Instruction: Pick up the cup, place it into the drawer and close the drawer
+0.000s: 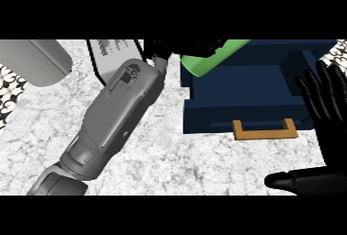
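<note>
A green cup [209, 60] is tilted over the back left corner of the open dark blue drawer [251, 94]. My left hand [177, 46] is curled round the cup's upper part and hides much of it; its grey forearm runs in from the lower left. The drawer is pulled out toward me, with its tan handle [264, 130] at the front. My right hand [324, 98] rests open at the right edge, fingers up, beside the drawer's right side and touching nothing I can see.
A grey rounded object [34, 59] lies at the top left on the white marbled counter [190, 160]. A patterned strip [9, 92] borders the counter's left edge. The dark blue cabinet body [298, 48] continues behind the drawer.
</note>
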`<action>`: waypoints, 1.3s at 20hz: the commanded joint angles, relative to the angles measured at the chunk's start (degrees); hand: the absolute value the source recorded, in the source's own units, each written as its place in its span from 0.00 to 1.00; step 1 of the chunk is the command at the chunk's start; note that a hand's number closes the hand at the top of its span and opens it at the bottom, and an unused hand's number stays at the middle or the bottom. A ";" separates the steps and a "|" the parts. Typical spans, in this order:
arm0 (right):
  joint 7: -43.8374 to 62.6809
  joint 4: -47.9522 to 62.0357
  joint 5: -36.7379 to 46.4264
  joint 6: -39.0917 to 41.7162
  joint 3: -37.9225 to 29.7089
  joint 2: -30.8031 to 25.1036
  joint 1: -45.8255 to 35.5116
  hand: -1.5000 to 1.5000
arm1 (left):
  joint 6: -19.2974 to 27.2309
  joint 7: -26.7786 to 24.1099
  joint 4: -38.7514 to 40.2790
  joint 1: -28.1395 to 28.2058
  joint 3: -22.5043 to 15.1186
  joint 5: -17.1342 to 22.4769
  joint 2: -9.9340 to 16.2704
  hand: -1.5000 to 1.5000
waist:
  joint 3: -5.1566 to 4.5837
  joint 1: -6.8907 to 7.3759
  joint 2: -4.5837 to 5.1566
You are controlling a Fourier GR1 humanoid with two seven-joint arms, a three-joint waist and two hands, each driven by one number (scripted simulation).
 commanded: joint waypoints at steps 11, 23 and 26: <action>1.33 -0.57 -2.78 2.01 -0.50 -1.33 -0.68 0.00 | 2.84 -8.55 17.29 -4.61 -15.00 11.49 -0.02 1.00 | 0.02 -2.10 0.35; -2.57 2.68 -0.71 2.02 2.15 0.90 -1.67 0.00 | 8.64 -1.23 24.05 -14.16 -25.03 14.40 -0.02 0.00 | 0.11 -4.64 0.95; -3.16 3.29 -2.88 3.47 0.79 -0.11 -2.90 0.00 | 10.04 -3.65 24.11 -11.53 -26.40 15.72 -0.02 0.00 | 0.11 -5.59 1.32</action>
